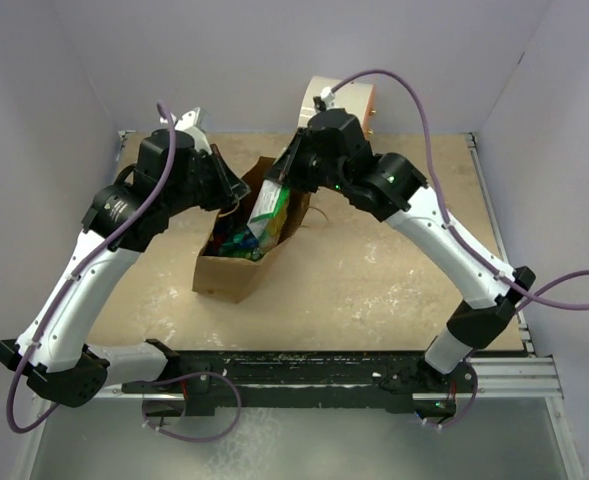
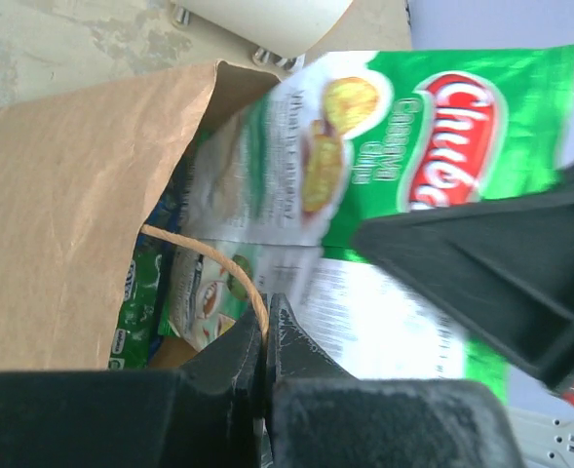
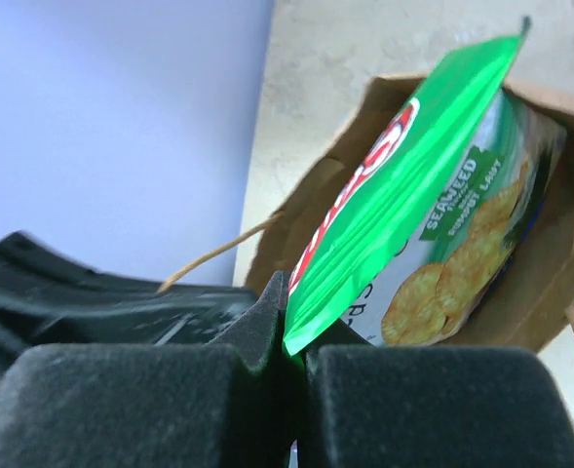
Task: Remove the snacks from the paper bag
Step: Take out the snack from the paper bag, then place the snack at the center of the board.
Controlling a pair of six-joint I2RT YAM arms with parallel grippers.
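Now, a green packet pinched and partly out of the bag.
My right jaws are clamped on one edge of the green packet, which stands tilted with its lower part inside the paper bag. My left jaws are closed tight on the bag's string handle, on the left side of its open mouth. The bag sits left of the middle of the counter. More packets, blue and green, lie inside it. A cream drum-shaped case stands at the far edge.
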